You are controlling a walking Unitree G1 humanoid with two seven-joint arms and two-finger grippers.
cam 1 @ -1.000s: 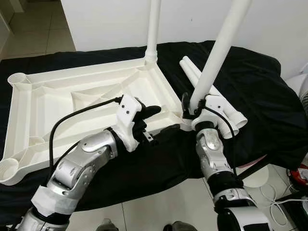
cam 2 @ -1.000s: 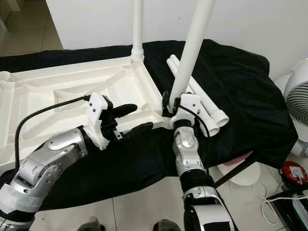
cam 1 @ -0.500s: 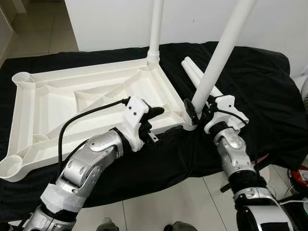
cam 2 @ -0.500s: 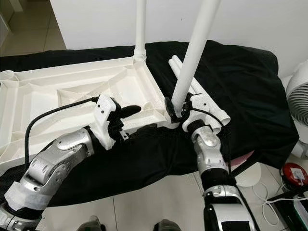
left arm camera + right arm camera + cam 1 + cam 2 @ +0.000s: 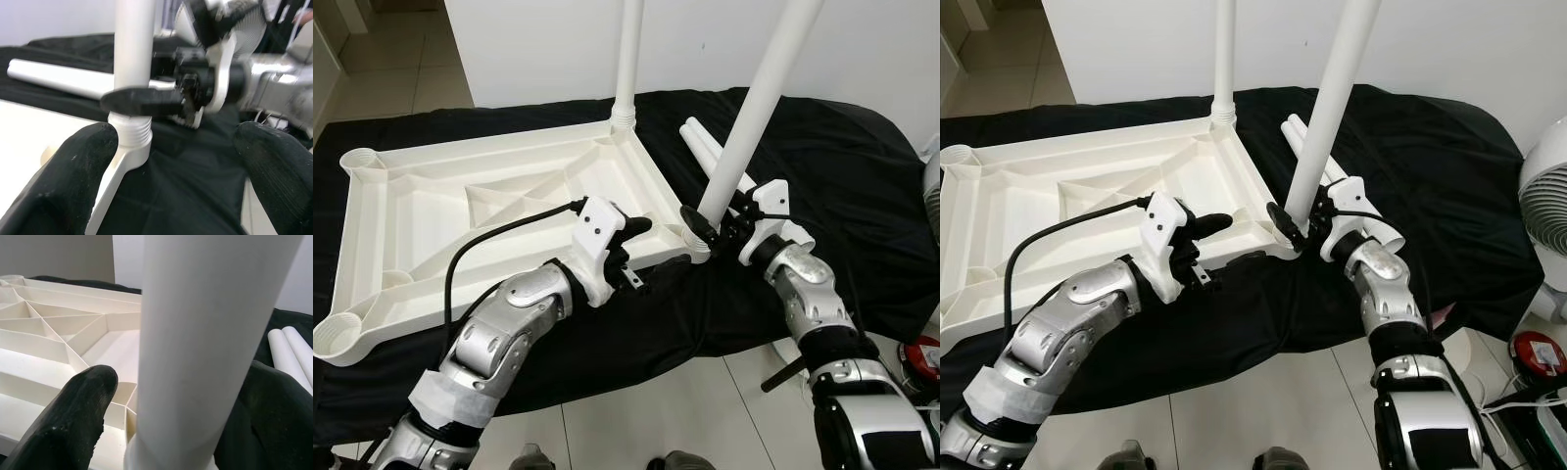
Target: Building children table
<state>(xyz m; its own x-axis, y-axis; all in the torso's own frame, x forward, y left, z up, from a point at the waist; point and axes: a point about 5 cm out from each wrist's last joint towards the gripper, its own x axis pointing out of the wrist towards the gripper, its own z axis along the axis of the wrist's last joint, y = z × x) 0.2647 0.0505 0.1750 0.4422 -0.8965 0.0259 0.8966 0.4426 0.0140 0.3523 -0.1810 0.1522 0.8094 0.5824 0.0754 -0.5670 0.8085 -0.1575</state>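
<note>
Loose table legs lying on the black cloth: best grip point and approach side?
Take one loose leg mid-shaft from above, jaws across its round width. The pair lies flat, touching side by side, so a side approach is blocked; the threaded end lies beside the right gripper.

A black-draped surface bears the upturned tabletop and 2 loose legs.

Home room: tiled floor, fan
</note>
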